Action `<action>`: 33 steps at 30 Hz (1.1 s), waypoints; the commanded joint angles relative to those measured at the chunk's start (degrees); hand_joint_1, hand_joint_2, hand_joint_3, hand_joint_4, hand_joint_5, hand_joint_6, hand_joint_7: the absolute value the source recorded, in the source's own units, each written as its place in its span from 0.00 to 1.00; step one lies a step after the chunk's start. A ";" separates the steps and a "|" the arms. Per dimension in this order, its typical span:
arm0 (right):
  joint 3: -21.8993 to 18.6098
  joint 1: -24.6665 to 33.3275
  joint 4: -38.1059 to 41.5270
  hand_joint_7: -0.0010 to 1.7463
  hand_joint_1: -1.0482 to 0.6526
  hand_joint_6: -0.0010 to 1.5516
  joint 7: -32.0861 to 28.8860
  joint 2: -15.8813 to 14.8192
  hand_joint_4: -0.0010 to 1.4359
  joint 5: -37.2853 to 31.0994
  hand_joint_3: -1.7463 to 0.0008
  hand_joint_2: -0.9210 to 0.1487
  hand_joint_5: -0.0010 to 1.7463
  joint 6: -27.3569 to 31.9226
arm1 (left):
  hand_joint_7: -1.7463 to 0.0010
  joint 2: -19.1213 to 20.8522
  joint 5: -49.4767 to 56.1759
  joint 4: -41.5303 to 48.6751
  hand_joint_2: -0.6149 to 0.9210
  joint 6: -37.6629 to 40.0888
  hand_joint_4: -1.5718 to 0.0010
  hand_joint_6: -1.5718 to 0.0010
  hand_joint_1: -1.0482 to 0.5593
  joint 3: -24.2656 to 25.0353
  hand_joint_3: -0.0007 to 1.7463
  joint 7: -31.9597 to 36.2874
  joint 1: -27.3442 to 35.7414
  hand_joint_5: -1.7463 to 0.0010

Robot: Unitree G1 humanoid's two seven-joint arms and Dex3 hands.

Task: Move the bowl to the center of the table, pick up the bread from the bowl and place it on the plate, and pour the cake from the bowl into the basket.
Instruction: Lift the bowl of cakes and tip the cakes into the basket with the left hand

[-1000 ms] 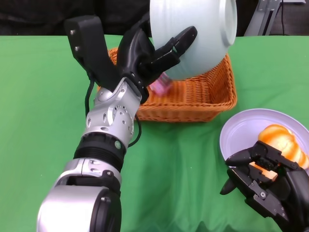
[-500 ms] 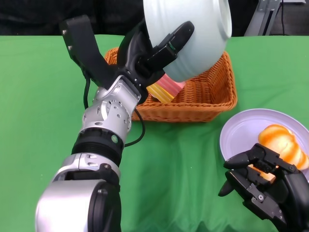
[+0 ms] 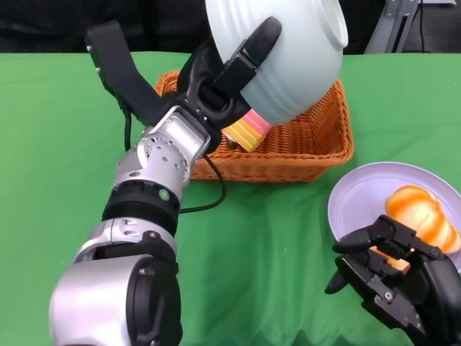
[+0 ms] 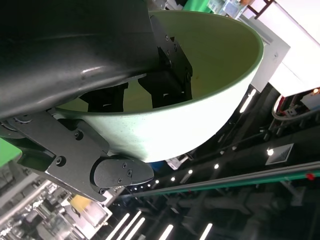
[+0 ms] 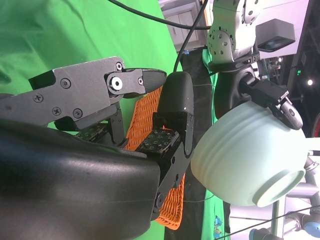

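**Kid:** What is the biggest thing?

**Helper:** The table (image 3: 65, 144). It has a green cloth on it. Both arms reach out over it.

**Kid:** And after that?

**Helper:** The left arm (image 3: 155, 187). It is silver and goes up from the near edge. At its end, the left hand (image 3: 227, 76) grips the bowl (image 3: 284, 58). The thumb lies on the ribbed outside. Other fingers (image 4: 165, 85) hook over the rim to the inside, as the left wrist view shows.

**Kid:** How is the bowl held?

**Helper:** It is pale green and tipped on its side, up in the air. Its mouth faces toward the arm. It hangs just above the basket (image 3: 317, 140).

**Kid:** Where is the basket?

**Helper:** Right under the left hand and the bowl. It is orange and woven.

**Kid:** Is the cake there?

**Helper:** Yes. The cake (image 3: 248, 130) is pink and yellow. It sits in the basket, just under the left hand.

**Kid:** What about the other hand?

**Helper:** The right hand (image 3: 392, 277) is low and near, well apart from the basket. Its fingers are spread and it holds nothing. It hovers at the near edge of the plate (image 3: 356, 198).

**Kid:** And the bread?

**Helper:** The bread (image 3: 421, 213) is golden. It lies on the plate, just past the right hand's fingers.
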 commanded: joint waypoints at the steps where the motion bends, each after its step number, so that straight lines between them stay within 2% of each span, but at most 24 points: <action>1: -0.14 0.01 0.65 0.60 0.46 0.44 0.02 -0.21 0.47 0.25 0.88 0.00 0.81 -0.99 | 0.21 0.81 -0.94 -0.49 1.00 0.37 0.57 0.58 0.54 0.39 0.33 -1.09 -2.04 0.08; 4: -0.09 -0.19 1.29 0.60 0.47 0.44 0.35 -0.04 0.47 0.42 0.88 0.00 0.81 -1.75 | 0.23 0.81 1.03 -1.58 1.00 -2.80 0.58 0.58 0.53 -1.34 0.34 -3.18 -1.25 0.08; 8: 0.05 -0.35 1.72 0.60 0.47 0.44 0.13 0.03 0.47 -0.01 0.88 0.00 0.81 -2.06 | 0.27 1.68 6.80 -4.31 1.00 -10.20 0.58 0.53 0.56 -6.20 0.36 -5.19 0.24 0.08; 10: 0.05 -0.46 2.00 0.61 0.47 0.44 0.05 0.04 0.47 -0.22 0.88 0.00 0.82 -2.35 | 0.32 2.28 9.38 -5.66 0.93 -13.18 0.51 0.46 0.57 -8.27 0.44 -5.27 0.88 0.12; 12: 0.06 -0.62 2.33 0.61 0.47 0.44 0.20 -0.05 0.47 -0.37 0.87 0.00 0.82 -2.85 | 0.32 3.41 11.83 -7.22 0.90 -17.01 0.50 0.46 0.58 -10.36 0.48 -7.14 1.78 0.09; 19: 0.09 -0.56 1.96 0.63 0.47 0.43 -0.31 -0.41 0.46 -1.03 0.86 0.00 0.83 -2.41 | 0.34 5.62 15.22 -10.57 0.88 -25.61 0.50 0.45 0.57 -13.48 0.48 -10.35 3.70 0.11; 27: -0.12 -0.63 1.74 0.64 0.46 0.43 -0.91 -0.15 0.47 -1.48 0.87 0.00 0.83 -2.55 | 0.26 10.15 27.07 -12.84 0.84 -42.98 0.51 0.49 0.58 -20.88 0.54 -8.72 7.31 0.10; 30: -0.29 -0.84 1.09 0.64 0.45 0.43 -1.02 -0.23 0.47 -0.89 0.87 0.00 0.83 -1.68 | 0.24 12.39 30.24 -12.58 0.86 -48.82 0.54 0.53 0.58 -23.05 0.53 -9.36 8.69 0.06; 33: -0.54 -0.82 -0.16 0.64 0.44 0.43 -1.49 -0.49 0.48 -0.65 0.87 0.00 0.83 -0.09 | 0.26 14.23 33.34 -11.77 0.88 -54.35 0.53 0.52 0.57 -24.67 0.48 -7.82 9.95 0.05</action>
